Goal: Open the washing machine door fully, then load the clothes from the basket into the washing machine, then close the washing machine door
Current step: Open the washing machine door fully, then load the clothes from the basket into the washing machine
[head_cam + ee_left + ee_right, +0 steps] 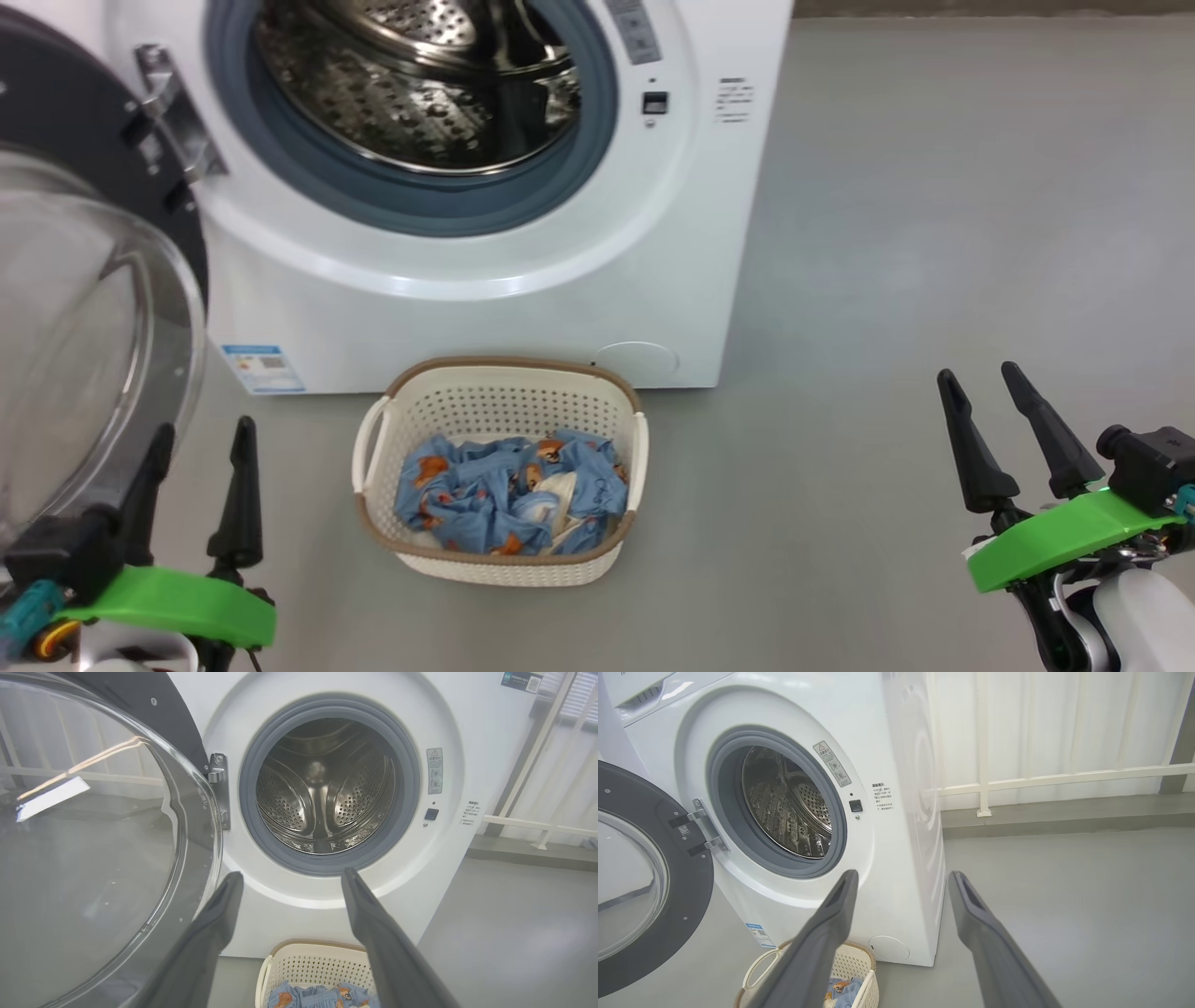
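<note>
The white washing machine stands ahead with its steel drum exposed. Its round black door with the bulging glass window is swung wide open to the left on a metal hinge. On the floor in front sits the cream basket holding crumpled light-blue clothes with orange bears. My left gripper is open at lower left, just beside the door glass. My right gripper is open at lower right, well clear of the basket. Both hold nothing.
Grey floor stretches to the right of the machine. In the right wrist view a white railing and pale curtain run along the wall behind. The open door crowds the space on my left.
</note>
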Controlling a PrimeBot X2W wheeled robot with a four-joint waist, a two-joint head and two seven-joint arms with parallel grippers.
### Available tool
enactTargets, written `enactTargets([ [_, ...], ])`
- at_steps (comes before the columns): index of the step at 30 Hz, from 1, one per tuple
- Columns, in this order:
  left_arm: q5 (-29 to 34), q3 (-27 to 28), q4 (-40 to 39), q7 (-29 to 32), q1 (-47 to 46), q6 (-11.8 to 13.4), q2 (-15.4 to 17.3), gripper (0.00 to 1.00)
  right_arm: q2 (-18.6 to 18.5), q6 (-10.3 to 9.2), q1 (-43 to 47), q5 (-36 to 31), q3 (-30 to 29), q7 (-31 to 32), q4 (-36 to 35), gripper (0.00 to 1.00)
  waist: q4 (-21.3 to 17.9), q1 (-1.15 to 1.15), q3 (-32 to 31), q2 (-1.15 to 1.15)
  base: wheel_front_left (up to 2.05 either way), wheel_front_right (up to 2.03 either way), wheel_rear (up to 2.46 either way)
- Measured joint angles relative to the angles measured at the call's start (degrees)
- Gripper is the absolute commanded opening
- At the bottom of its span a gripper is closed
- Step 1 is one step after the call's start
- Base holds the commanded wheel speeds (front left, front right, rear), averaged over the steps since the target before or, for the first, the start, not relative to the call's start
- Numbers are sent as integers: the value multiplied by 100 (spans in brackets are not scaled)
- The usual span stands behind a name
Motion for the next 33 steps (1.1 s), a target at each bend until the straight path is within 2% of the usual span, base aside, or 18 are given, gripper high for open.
enactTargets([
  [14,31,-119,-301,-20,384,203,-86,100,-104,0,107,-47,-73,0,-125,100,-509,0,-103,0,0,0,0],
  [33,148,-224,-355,-129,421,243,-90,100,-145,0,110,-49,-74,0,-145,100,-603,0,-94,0,0,0,0],
])
